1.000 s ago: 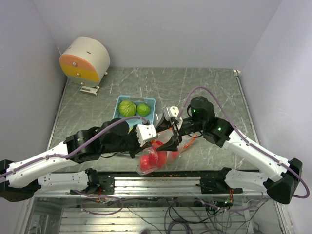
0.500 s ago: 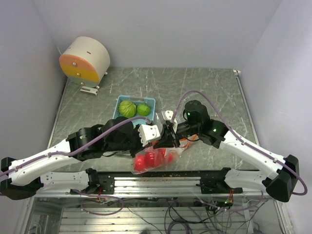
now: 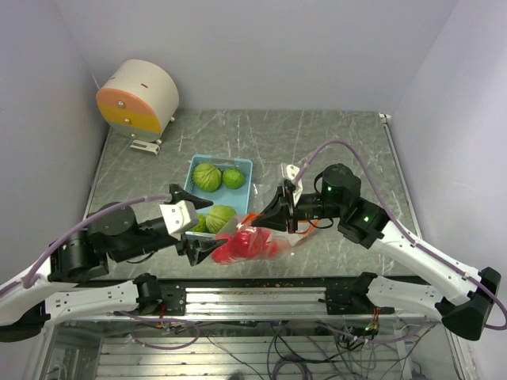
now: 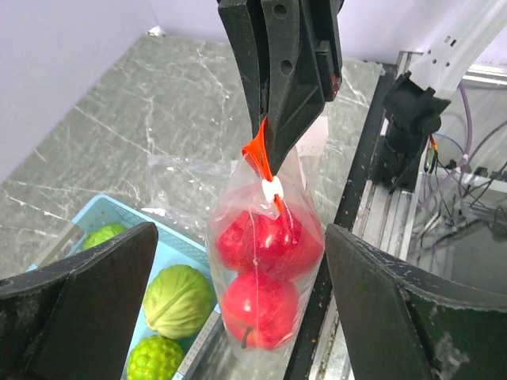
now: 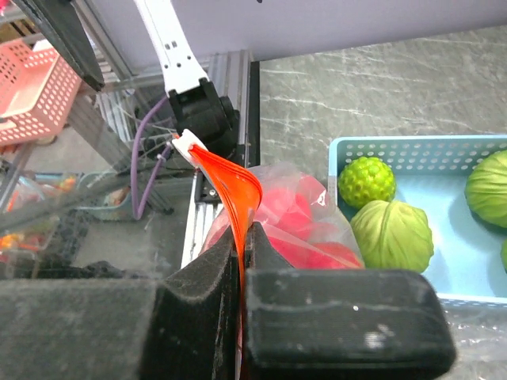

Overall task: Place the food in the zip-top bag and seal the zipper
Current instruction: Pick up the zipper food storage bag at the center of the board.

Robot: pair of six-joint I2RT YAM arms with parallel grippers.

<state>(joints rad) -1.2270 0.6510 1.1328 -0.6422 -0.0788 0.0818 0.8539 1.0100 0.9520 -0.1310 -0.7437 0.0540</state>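
Right now the right claw (image 5: 243, 245) is pressed together on the orange zipper strip (image 5: 230, 186) of the zip-top bag (image 4: 265, 253), pinching it flat between its two black fingers. A small white slider tab (image 4: 272, 188) sits on the strip just below the pinch in the left wrist view. The clear bag hangs down from that grip with red apple-like balls (image 4: 260, 305) bunched at its bottom. I cannot tell whether its underside touches the desk (image 3: 333, 142).

Facing it, the left claw (image 4: 239, 230) is spread wide. Its fingers stand one at each side of the bag and well apart from it, holding nothing. In the overhead view the bag lies at the lower centre, between the two claws and close to the desk's near edge.

Just beyond the bag is the light blue tray (image 5: 412, 146), which holds the green pieces. A ribbed cabbage head (image 5: 392, 233) and a small bumpy green ball (image 5: 367, 180) lie at its near end. Another cabbage head (image 3: 207, 176) and a lime-like ball (image 3: 233, 177) lie at its far end, toward the upper middle of the overhead frame. None of the green pieces is in the bag.

Over in the upper left corner of that frame, a round white drum with an orange and yellow face (image 3: 139, 96) stands on the desk, well apart from everything else.
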